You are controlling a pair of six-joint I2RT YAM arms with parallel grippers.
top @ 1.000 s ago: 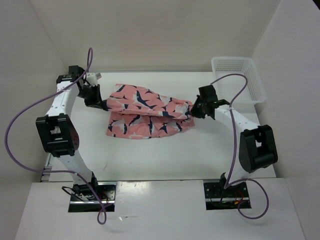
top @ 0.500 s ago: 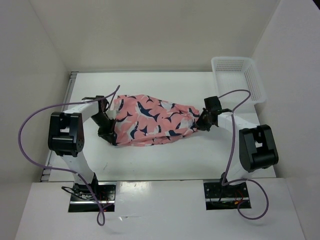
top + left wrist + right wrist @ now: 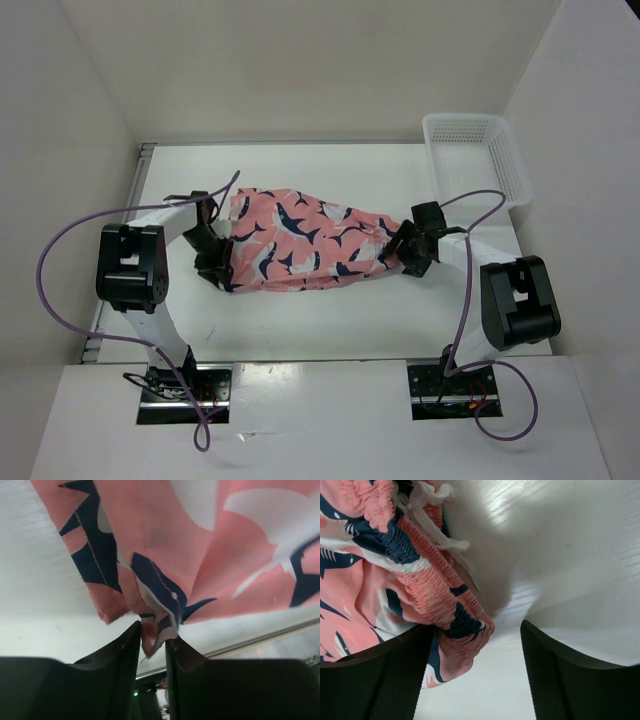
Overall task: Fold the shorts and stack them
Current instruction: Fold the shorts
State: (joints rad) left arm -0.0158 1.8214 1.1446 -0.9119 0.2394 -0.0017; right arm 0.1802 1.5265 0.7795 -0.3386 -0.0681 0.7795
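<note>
Black left tool [image 3: 153, 637]: jaws stand only narrowly apart, with a bunched hem corner [image 3: 159, 615] of the shorts [image 3: 300, 245] lodged between them; whether that corner is clamped cannot be told. Black right tool [image 3: 476, 630]: jaws spread wide, gripping nothing. The gathered elastic waistband [image 3: 420, 590] and white drawstring [image 3: 432, 495] lie beside the finger at lower left of the wrist view. Shorts lie rumpled on the white table [image 3: 330, 315], centre of the top view, spanning from the left tool at centre left to the right tool at centre right. White mesh basket [image 3: 470, 145] sits upper right, apart from the shorts.
</note>
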